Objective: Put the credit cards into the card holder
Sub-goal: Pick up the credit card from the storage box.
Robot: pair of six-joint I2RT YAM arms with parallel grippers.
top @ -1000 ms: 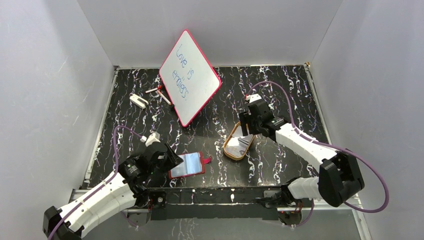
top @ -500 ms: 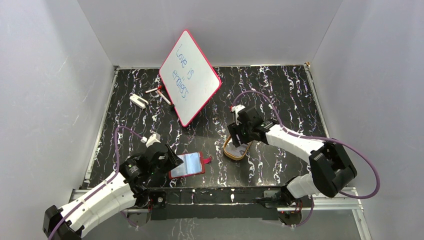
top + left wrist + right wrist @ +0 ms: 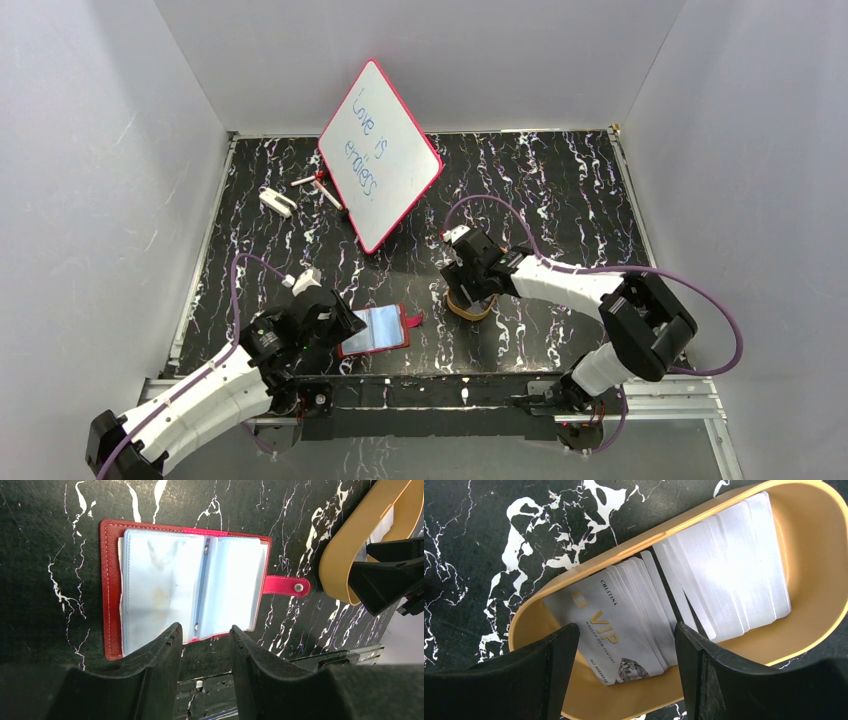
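Left arm (image 3: pixel 215 385), right arm (image 3: pixel 560 283): white shells, black joints | cables (image 3: pixel 232 300): purple | left pincer (image 3: pixel 202 635), right pincer (image 3: pixel 626 630): matte black

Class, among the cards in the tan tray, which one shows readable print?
The front card of the fan between the fingers of the right gripper: it reads VIP in gold; the others show plain pale faces.

The card holder (image 3: pixel 185 587), dark red, lies flat and open with its clear sleeves up. Its snap tab points right, and its near edge is at the tips of the jaws of the left gripper (image 3: pixel 205 628). The cards (image 3: pixel 724 570), pale grey, lie in two fanned stacks. The top one, printed "VIP", sits between the jaws of the right gripper (image 3: pixel 626 626).
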